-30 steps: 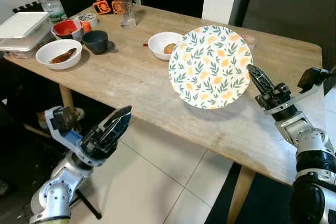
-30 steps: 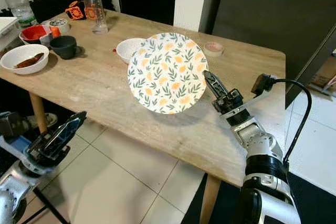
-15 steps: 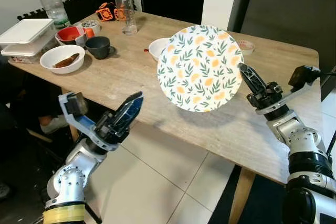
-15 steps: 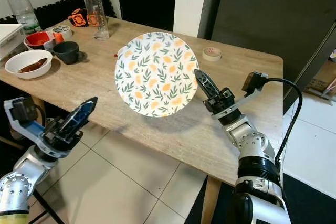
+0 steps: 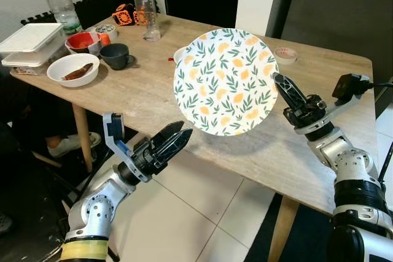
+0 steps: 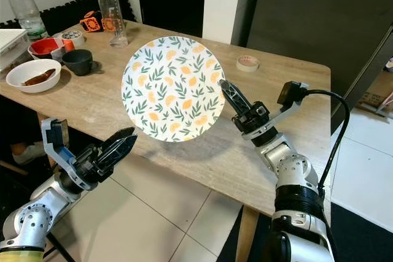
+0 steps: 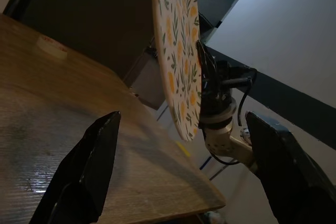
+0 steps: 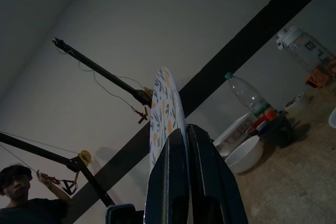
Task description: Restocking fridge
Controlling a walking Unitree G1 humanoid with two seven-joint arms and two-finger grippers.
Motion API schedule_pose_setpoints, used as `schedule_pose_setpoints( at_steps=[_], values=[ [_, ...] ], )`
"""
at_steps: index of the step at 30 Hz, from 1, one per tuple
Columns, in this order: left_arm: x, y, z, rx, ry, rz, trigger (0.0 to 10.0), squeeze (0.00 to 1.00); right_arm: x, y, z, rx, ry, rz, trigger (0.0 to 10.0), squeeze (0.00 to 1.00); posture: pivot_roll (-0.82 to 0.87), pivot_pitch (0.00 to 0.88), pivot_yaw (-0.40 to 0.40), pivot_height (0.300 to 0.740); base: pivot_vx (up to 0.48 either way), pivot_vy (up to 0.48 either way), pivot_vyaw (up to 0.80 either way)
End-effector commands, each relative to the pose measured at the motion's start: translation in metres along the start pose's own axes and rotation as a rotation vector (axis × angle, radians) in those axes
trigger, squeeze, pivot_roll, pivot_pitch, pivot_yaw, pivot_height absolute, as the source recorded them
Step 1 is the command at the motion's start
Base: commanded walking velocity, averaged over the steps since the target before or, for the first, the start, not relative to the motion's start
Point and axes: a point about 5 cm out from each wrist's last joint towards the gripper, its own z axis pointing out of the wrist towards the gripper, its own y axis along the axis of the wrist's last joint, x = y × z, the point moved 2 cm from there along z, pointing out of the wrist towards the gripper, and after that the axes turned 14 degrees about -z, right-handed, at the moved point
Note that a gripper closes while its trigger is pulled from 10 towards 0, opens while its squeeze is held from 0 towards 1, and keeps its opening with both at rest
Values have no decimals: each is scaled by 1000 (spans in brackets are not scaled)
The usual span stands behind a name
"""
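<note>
The right end effector point(image 5: 284, 90) is clenched on the rim of a round leaf-and-lemon patterned plate point(image 5: 225, 81), held upright above the wooden surface point(image 5: 147, 84), while the left end effector point(image 5: 174, 139) hangs spread beyond its near edge.

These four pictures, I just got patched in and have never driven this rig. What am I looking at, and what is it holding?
The two wide pictures come from a camera on the head of a humanoid robot, looking down at a wooden table. The two dark ones come from cameras on its wrists, looking along each gripper's black fingers. The right gripper is shut on the edge of a floral plate, held up on edge above the table. The left gripper is open, raised above the table's near edge, pointing toward the plate. On the table sit a white bowl, a dark cup, a red bowl, two bottles, white containers and a roll of tape.
</note>
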Motion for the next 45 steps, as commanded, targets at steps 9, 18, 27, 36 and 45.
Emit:
schedule_pose_setpoints(
  at_steps=[9, 18, 27, 36, 45],
  values=[
    [8, -3, 5, 7, 53, 45, 10000, 0, 6, -9, 1, 14, 14, 17, 0, 0, -43, 73, 30, 740, 0, 0, 0],
    [14, 3, 8, -40, 91, 72, 10000, 0, 7, -17, -1, 43, 9, 31, 0, 0, -43, 74, 31, 740, 0, 0, 0],
    [11, 4, 16, -49, 59, 79, 10000, 0, 9, -30, -2, 83, 2, 44, 0, 0, -45, 70, 31, 740, 0, 0, 0],
    [6, -2, 17, -18, 22, 61, 0, 0, 9, -35, -1, 102, -2, 42, 0, 0, -47, 58, 29, 740, 0, 0, 0],
    [7, 0, 16, -26, 30, 67, 0, 0, 9, -34, -2, 101, -6, 37, 0, 0, -48, 54, 29, 740, 0, 0, 0]
  ],
)
